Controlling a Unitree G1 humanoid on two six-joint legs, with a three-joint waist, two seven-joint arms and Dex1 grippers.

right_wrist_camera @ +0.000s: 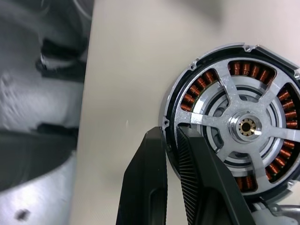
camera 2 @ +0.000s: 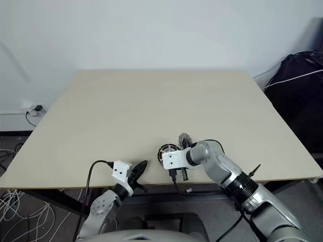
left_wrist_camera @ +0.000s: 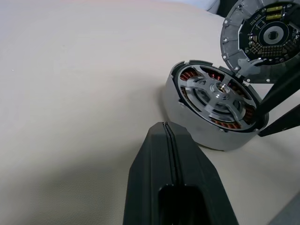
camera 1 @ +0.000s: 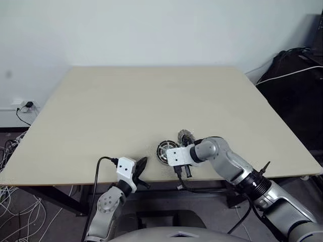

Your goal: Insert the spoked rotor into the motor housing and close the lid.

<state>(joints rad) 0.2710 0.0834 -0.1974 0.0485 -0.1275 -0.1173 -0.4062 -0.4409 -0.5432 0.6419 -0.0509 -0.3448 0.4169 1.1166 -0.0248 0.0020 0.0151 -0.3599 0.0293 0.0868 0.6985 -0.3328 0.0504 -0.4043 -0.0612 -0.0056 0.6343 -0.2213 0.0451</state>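
Note:
The motor housing (right_wrist_camera: 187, 82) lies on the table near its front edge, with copper windings showing inside its rim. The spoked rotor (right_wrist_camera: 220, 117) sits inside it, hub at the centre. My right gripper (right_wrist_camera: 171, 133) is shut on the housing's rim, one finger outside the wall and one over the windings. The lid (left_wrist_camera: 232, 40) stands tilted just beyond the housing (left_wrist_camera: 187, 122), its inner face with gold contacts showing. My left gripper (left_wrist_camera: 165, 127) is shut and empty. It hovers at the table's front edge (camera 1: 142, 163), a short way left of the housing (camera 1: 166, 149).
The beige table (camera 1: 151, 101) stretches bare behind the parts. Its front edge runs just under both grippers. Loose cables (camera 1: 12, 151) lie on the floor at left, and a socket sits on the wall. A black bag (camera 1: 295, 75) sits beyond the right edge.

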